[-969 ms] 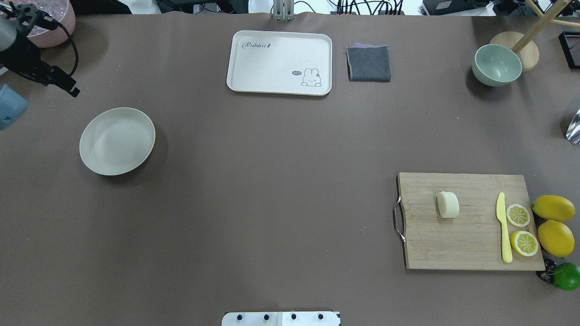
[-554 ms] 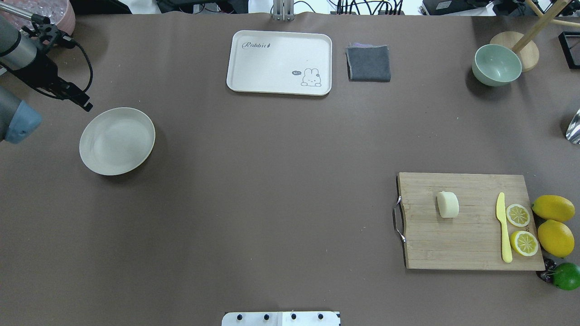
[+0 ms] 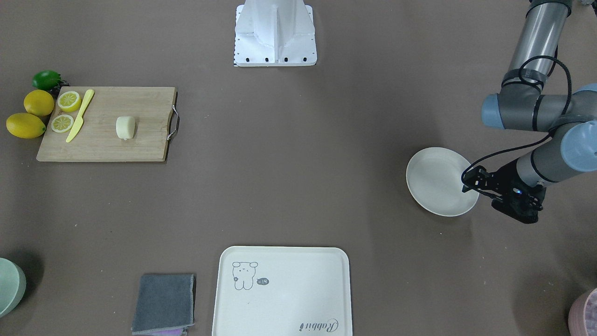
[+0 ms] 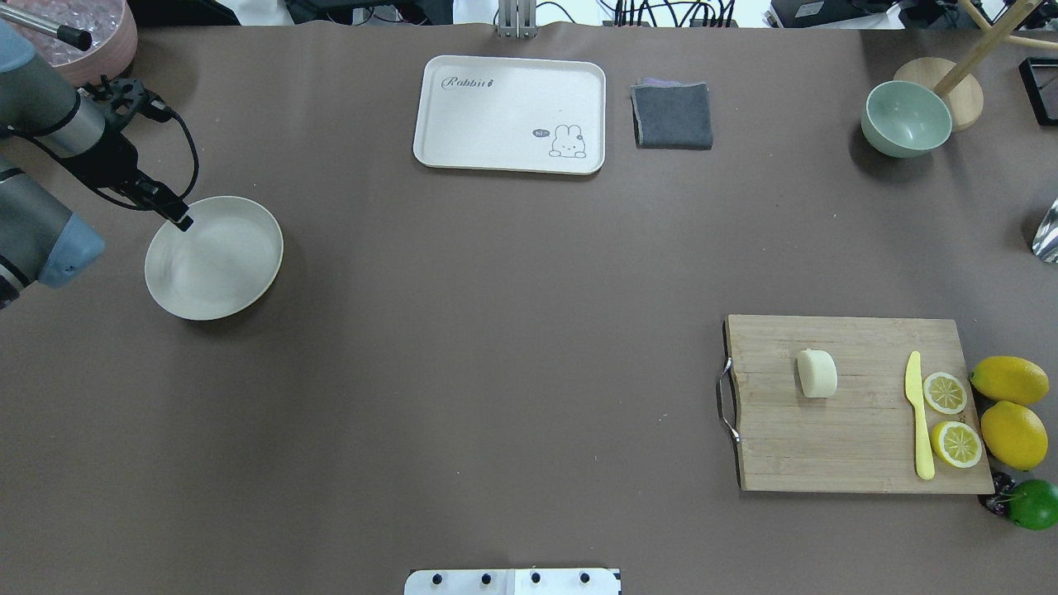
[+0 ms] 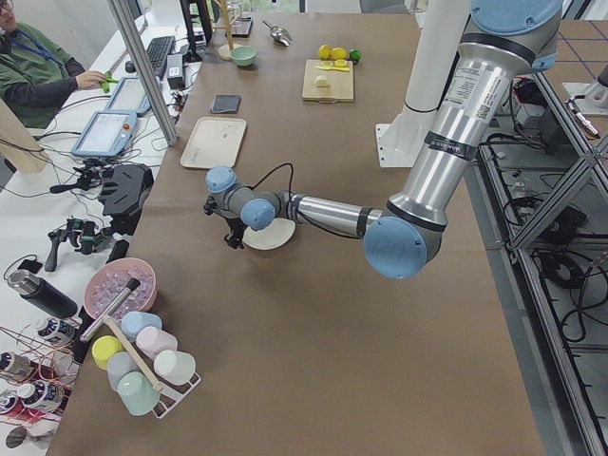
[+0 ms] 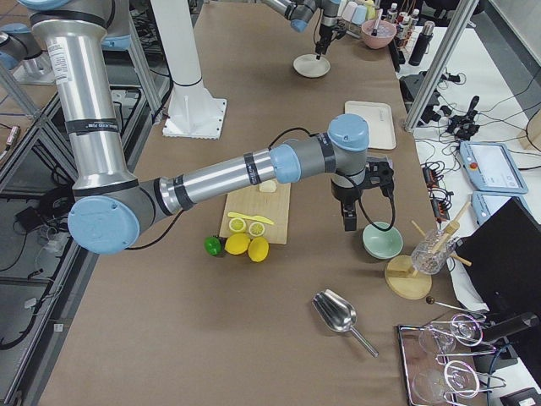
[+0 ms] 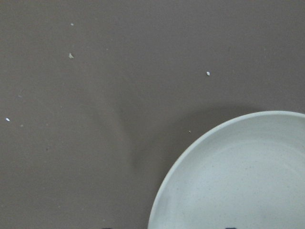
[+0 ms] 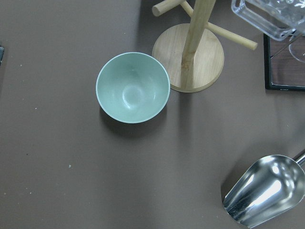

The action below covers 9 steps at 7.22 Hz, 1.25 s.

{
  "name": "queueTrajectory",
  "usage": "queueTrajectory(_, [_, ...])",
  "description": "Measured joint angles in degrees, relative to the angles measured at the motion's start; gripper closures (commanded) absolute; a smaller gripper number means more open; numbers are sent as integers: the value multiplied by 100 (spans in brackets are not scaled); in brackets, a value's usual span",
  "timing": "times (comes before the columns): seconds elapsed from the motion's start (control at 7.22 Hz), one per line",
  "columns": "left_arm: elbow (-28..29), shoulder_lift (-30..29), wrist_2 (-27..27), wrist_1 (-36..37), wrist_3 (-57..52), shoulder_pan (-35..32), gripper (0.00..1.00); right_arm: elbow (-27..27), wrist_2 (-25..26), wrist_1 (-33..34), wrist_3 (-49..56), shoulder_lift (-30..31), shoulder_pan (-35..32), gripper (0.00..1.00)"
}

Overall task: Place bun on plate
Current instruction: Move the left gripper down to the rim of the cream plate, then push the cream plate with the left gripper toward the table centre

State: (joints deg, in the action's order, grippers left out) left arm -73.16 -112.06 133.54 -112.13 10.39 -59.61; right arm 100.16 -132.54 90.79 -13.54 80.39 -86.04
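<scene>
The bun [image 4: 817, 373], a pale cream lump, lies on the wooden cutting board [image 4: 851, 438] at the right; it also shows in the front view [image 3: 125, 127]. Far to the left sits the plate [image 4: 213, 258], round, off-white and bare. My left gripper [image 4: 182, 220] hangs over the plate's far-left rim, and in the left wrist view the plate [image 7: 238, 181] fills the lower right. Two dark fingertips at that view's bottom edge stand well apart, so it looks open and holds nothing. My right gripper [image 6: 347, 223] hovers by the green bowl; it is open.
On the board lie a yellow knife [image 4: 917, 413] and two lemon halves [image 4: 945, 392]; whole lemons [image 4: 1008, 380] and a lime [image 4: 1033, 504] sit beside it. At the back are a rabbit tray [image 4: 510, 114], a grey cloth [image 4: 672, 116] and a green bowl [image 8: 132, 87]. A wooden stand [image 8: 195, 57] and a metal scoop [image 8: 264, 193] are near the bowl.
My left arm has come down, moving a little right and nearer, until its gripper reached the plate's far-left rim. The bun and plate have not moved.
</scene>
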Motion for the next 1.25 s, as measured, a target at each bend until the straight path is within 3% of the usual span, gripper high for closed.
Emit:
queueTrajectory(0.28, [135, 0, -11, -177, 4, 52, 100, 3, 0, 0, 0, 26, 0, 0])
queueTrajectory(0.83, [-99, -3, 54, -208, 10, -38, 100, -7, 0, 0, 0, 8, 0, 0])
queueTrajectory(1.25, [-470, -56, 897, -195, 211, -513, 100, -8, -2, 2, 8, 8, 0, 0])
